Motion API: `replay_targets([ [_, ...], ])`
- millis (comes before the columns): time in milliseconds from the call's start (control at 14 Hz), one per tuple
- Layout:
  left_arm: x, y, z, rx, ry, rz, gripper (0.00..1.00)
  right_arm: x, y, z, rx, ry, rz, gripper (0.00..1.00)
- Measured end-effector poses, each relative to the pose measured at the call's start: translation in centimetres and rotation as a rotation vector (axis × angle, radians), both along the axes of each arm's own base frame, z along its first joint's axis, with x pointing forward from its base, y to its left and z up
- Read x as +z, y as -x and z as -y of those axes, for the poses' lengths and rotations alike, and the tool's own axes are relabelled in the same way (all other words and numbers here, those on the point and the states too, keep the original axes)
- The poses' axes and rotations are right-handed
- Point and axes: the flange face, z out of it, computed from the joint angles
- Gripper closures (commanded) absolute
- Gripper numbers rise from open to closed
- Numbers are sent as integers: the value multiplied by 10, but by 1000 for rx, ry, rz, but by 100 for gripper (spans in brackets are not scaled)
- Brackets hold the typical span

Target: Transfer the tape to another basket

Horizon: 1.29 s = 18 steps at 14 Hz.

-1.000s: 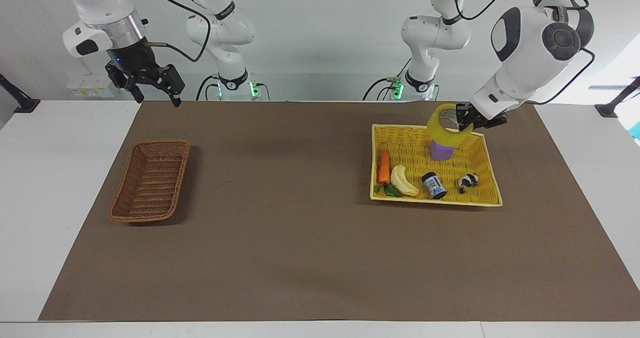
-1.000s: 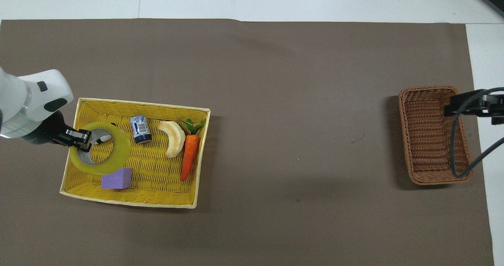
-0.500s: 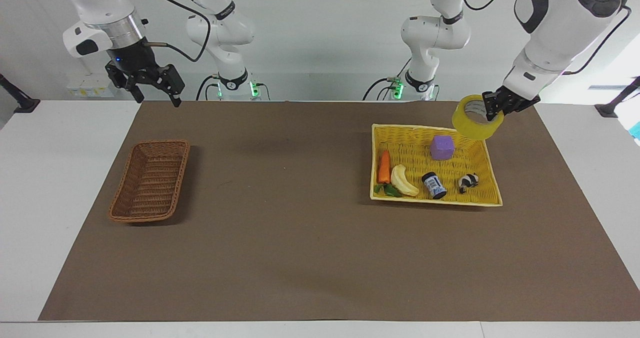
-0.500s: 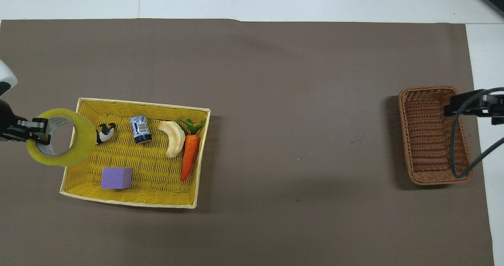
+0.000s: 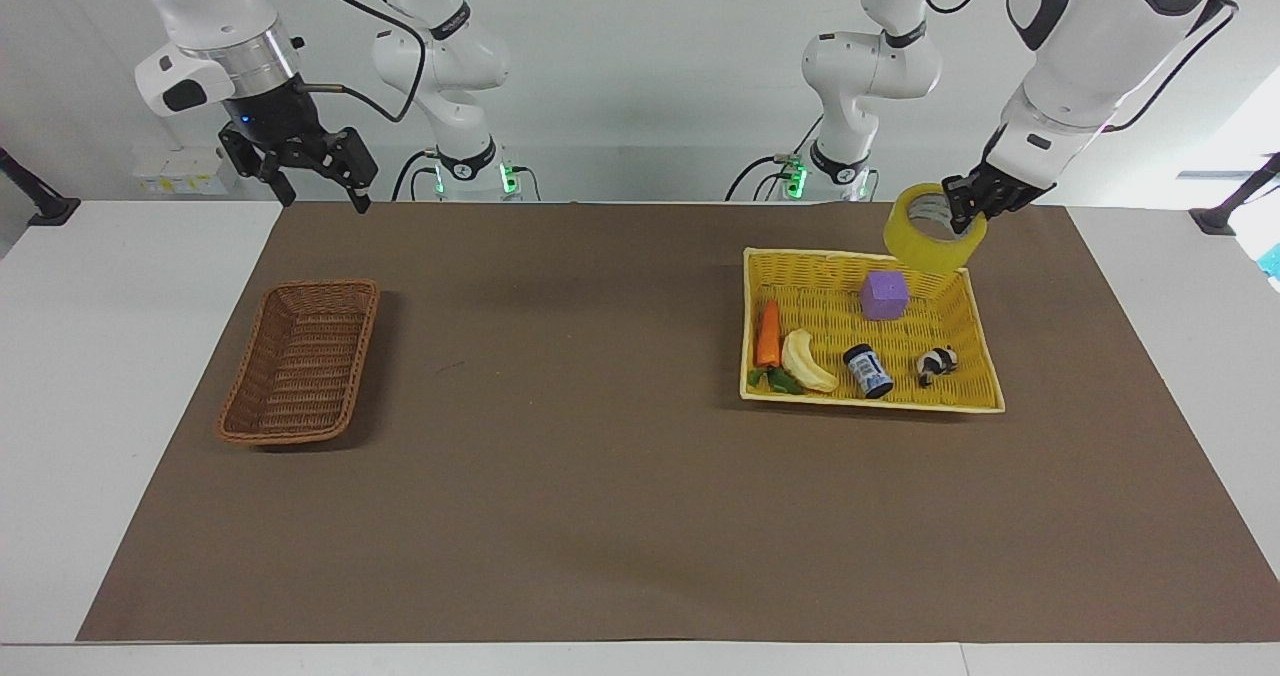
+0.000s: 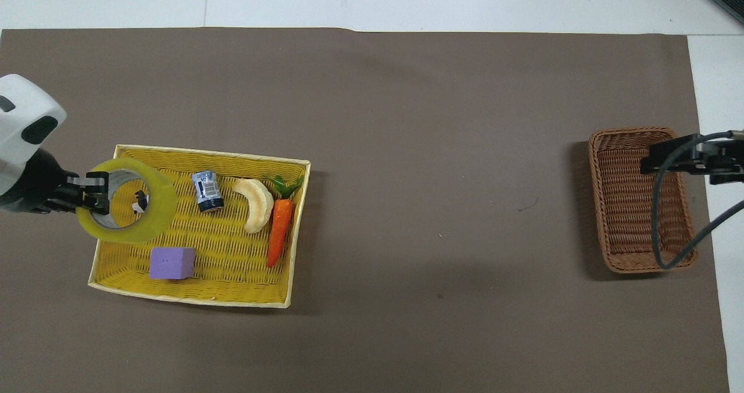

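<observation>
Spanning the table, a brown paper mat (image 5: 620, 476) keeps the wide yellow woven basket (image 5: 985, 381) at the left arm's end well apart from the narrow brown wicker basket (image 5: 300, 361), over which the right gripper (image 5: 317, 188) waits, spread. The left gripper (image 5: 962, 208) pinches the wall of the translucent yellow tape roll (image 5: 932, 239), pale-cored, raised over the yellow basket's left end for carrying clear.
</observation>
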Motion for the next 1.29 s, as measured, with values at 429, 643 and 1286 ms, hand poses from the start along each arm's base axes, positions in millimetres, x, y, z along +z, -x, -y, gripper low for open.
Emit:
replay_targets([
  [429,4,22,98,113,138,-30,100,6,-9,-97,125,-152,134,0],
  [643,12,29,138,187,225,-16,100,-1,-14,-132,48,-345,115,0],
  [1286,1,35,229,298,431,0,100,-37,0,-218,-23,-494,13,0],
])
